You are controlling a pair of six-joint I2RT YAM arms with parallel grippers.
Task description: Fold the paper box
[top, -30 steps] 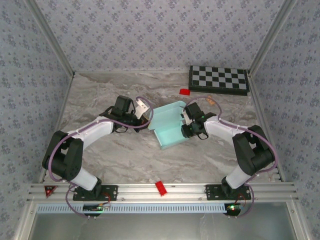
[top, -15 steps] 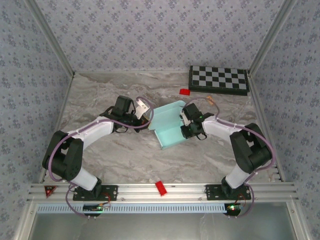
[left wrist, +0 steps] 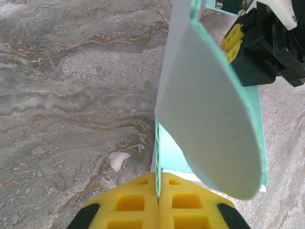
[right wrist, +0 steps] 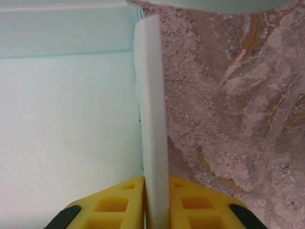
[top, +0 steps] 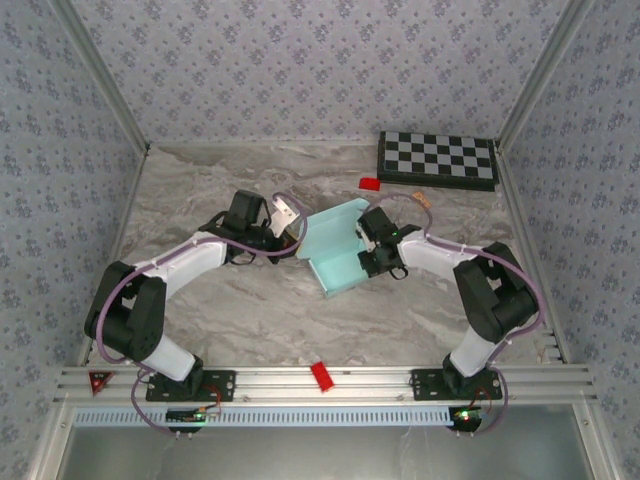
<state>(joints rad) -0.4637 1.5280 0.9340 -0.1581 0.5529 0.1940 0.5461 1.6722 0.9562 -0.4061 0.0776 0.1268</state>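
Paper box point(top: 338, 258) is found part-formed on the surface point(top: 250, 310), midway between the two arms. One wall edge is pinched in the closed left tool point(left wrist: 157, 188), and a pale side flap is clamped edge-on by the right tool point(right wrist: 156, 191). Wall-raising appears to be in hand. Next, the flap probably needs turning inward while the left side is steadied. A checkerboard point(top: 437, 160) lies well apart at the back.

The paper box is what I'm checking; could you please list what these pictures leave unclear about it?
Top view: the paper box's right side is hidden under the right gripper.
Left wrist view: a rounded flap covers the box's inside; the frame's top edge cuts it off.
Right wrist view: the pinched flap is blurred, and the frame's left edge cuts off the panel.
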